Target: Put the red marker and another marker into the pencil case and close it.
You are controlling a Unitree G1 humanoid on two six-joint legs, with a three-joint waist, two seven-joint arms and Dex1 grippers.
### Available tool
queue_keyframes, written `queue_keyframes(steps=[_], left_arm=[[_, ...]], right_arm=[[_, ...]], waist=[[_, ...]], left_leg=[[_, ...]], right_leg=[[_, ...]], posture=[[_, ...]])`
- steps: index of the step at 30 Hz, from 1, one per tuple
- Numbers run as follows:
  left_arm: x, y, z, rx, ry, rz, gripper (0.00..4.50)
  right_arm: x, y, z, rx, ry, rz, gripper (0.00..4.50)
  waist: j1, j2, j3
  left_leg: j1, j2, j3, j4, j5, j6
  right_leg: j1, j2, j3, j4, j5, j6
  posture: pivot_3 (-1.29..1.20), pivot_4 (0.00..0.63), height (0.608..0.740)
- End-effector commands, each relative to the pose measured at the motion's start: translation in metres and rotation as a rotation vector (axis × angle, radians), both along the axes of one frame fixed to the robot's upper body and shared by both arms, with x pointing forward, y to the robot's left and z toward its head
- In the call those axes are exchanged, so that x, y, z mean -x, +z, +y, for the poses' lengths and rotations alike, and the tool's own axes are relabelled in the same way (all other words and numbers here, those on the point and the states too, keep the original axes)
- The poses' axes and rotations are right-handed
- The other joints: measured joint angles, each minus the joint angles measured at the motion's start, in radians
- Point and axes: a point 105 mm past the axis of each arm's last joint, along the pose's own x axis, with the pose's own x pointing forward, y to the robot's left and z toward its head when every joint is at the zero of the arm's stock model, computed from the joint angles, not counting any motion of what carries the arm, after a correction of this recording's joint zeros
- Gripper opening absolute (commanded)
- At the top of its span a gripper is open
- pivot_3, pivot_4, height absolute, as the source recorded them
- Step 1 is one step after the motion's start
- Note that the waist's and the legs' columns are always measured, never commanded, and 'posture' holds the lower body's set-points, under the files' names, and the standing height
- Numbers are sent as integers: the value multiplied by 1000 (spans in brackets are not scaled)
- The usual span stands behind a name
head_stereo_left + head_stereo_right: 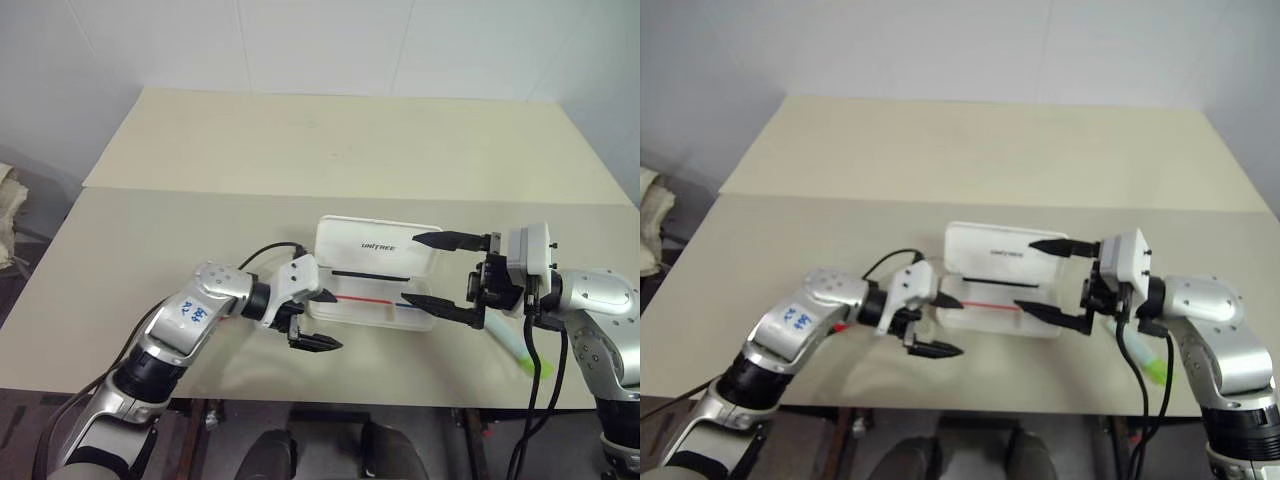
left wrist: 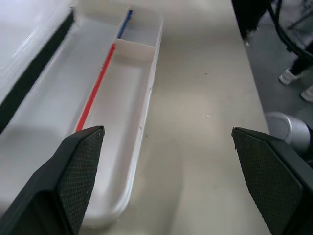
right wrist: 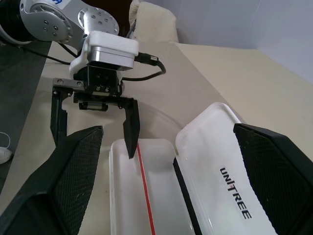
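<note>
Nearest the front edge of the pale bench (image 1: 300,150), the thick, pale translucent marker with a lime-green cap end (image 1: 522,352) lies flat. It is just beside and below the right wrist, on the near-right side of the right gripper (image 1: 410,268). Its long axis runs on a slant, from under that wrist out toward the bench's front-right corner. The right arm is by far the nearer one, though its gripper points level across the bench, away from the marker, so reaching it would likely mean drawing back and tipping downward.

That gripper's jaws are spread wide and hold nothing, one finger before the lid and one over the tray of the flat white plastic pencil case (image 1: 375,245). The case stands open mid-bench, its long axis running left to right and its lid tilted up at the far side.

The left gripper (image 1: 330,320) is just off the case's left end, angled down, wide apart and empty.

I cannot place the black-barrelled, red-capped marker for certain. A small red spot (image 1: 843,326) under the left forearm may be it.
</note>
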Motion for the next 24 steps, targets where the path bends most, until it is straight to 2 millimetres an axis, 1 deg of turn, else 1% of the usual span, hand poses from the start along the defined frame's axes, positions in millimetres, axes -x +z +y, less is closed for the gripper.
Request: queue_keyframes(steps=[1,5,8,10,13,16,19,21,24], left_arm=[[2,24,16,92,37,-132,4462],[7,29,44,112,143,-171,4462],[12,34,62,122,223,-195,4462],[9,38,87,108,350,-223,4462],[16,40,115,96,452,-244,4462],[28,30,146,48,532,-239,4462],[37,17,173,-11,588,-237,4462],[42,10,183,-45,588,-235,4462],[53,-7,197,-95,556,-206,4462]], right_arm=[[0,7,4,-9,43,-33,4500],[-1,10,12,-17,107,-32,4500],[1,9,17,-7,168,-28,4500],[6,6,22,18,233,-19,4500],[11,2,26,44,307,-15,4500],[12,-4,29,69,369,-40,4500],[8,-6,29,75,389,-15,4500],[4,-6,28,82,391,-7,4500],[-5,-7,22,95,369,24,4500]], waist=[[-1,0,0],[-2,1,1],[-1,1,1],[0,1,1],[0,2,1],[-3,2,1],[-4,3,2],[-1,3,2],[0,4,2]], left_leg=[[0,0,0,0,0,0],[1,0,0,0,0,-1],[1,0,-1,-1,0,-1],[0,0,-1,-1,-1,-1],[0,0,-2,-1,-1,-2],[0,0,-2,-2,-3,-2],[1,1,-1,-2,-4,-3],[1,1,-1,-2,-4,-3],[1,1,-1,-1,-4,-3]], right_leg=[[0,0,0,0,0,0],[0,0,0,0,0,0],[0,0,0,0,0,0],[0,0,0,0,0,0],[-1,0,0,0,0,0],[-1,0,0,0,0,0],[-2,0,0,0,0,-1],[-2,0,0,0,-1,-1],[-2,0,0,0,-1,-1]], posture=[[0,150,740],[0,150,740],[0,150,740],[0,150,740],[0,150,740],[0,150,740],[0,150,740],[0,150,740],[0,150,740]])
